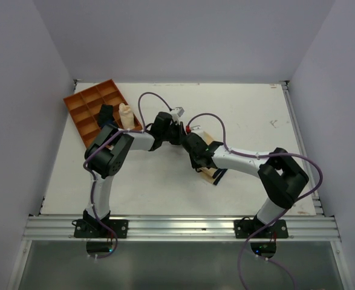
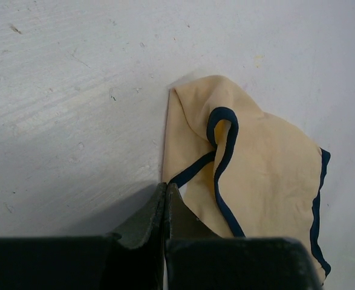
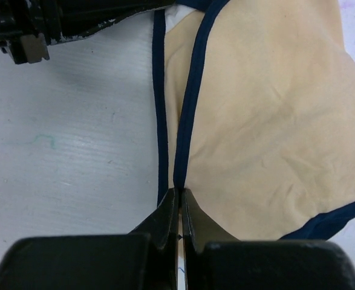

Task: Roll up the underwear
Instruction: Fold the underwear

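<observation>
The underwear is a beige cloth with a thin dark edge band, lying partly folded on the white table. In the top view only bits of it show under the arms at the table's middle. My left gripper is shut, its tips pinching the cloth's near edge where the band ends. My right gripper is shut on the dark band, which runs straight into its tips; the underwear spreads to the right of it. The two grippers are close together.
An orange divided tray stands at the back left, holding a dark rolled cloth and a pale cream roll. The left gripper's body shows at the top of the right wrist view. A metal rail runs along the near edge.
</observation>
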`<action>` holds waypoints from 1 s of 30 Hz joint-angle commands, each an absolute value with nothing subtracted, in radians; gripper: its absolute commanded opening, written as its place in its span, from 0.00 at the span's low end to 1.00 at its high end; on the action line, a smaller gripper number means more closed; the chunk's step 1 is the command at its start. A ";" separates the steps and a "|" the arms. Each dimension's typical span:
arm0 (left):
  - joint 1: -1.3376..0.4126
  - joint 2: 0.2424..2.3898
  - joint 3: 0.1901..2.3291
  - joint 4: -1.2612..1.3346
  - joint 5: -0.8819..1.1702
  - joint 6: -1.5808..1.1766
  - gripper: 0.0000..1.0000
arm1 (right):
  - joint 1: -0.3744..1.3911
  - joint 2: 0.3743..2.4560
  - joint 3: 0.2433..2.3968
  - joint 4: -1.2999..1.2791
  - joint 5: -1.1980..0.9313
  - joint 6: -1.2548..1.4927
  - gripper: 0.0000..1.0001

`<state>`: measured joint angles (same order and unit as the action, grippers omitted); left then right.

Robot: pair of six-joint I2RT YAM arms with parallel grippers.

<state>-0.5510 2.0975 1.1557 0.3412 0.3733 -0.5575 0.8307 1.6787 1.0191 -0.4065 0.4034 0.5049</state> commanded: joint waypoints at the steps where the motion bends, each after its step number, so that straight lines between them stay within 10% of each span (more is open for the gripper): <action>1: -0.551 2.105 1.181 0.307 0.330 -0.535 0.00 | 0.830 1.632 1.002 -0.405 0.351 0.471 0.00; 30: -0.552 2.134 1.175 0.302 0.290 -0.543 0.00 | 0.828 1.624 0.969 -0.345 0.109 0.478 0.05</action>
